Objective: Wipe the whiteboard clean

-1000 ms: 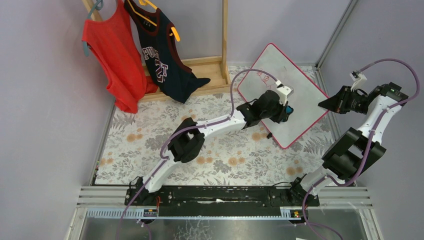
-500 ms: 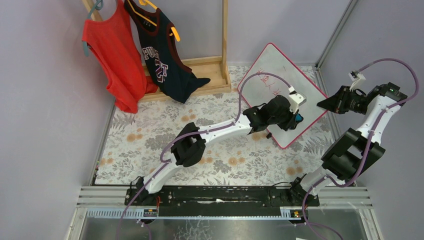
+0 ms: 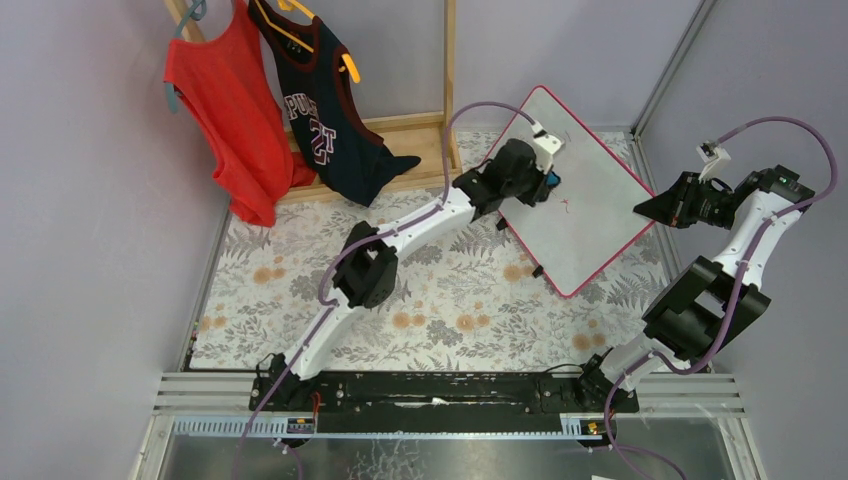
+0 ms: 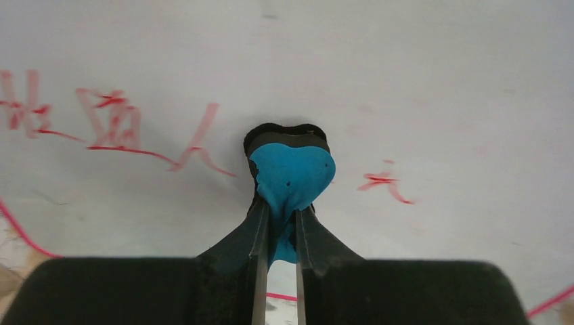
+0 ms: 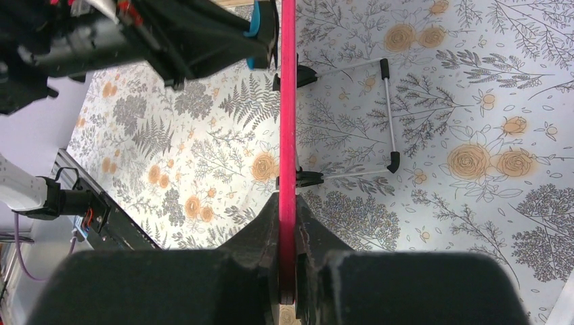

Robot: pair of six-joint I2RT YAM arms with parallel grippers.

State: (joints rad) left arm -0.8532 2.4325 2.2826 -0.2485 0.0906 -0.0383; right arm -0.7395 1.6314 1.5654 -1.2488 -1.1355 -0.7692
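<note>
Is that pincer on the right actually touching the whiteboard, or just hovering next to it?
Touching. The right wrist view shows the right pincer closed on the pink-red edge of the whiteboard, with a finger pressed against each side.

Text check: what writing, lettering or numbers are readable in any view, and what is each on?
"PU" then "T": white block letters on the dark navy sleeveless jersey. The middle is lost in a fold and the number beneath is unreadable.
"人", roughly: red handwriting on the white rectangular whiteboard with a pink-red frame. The red characters to its left are too smeared to read.
The small red mark right of the blue foam eraser is unreadable.
</note>
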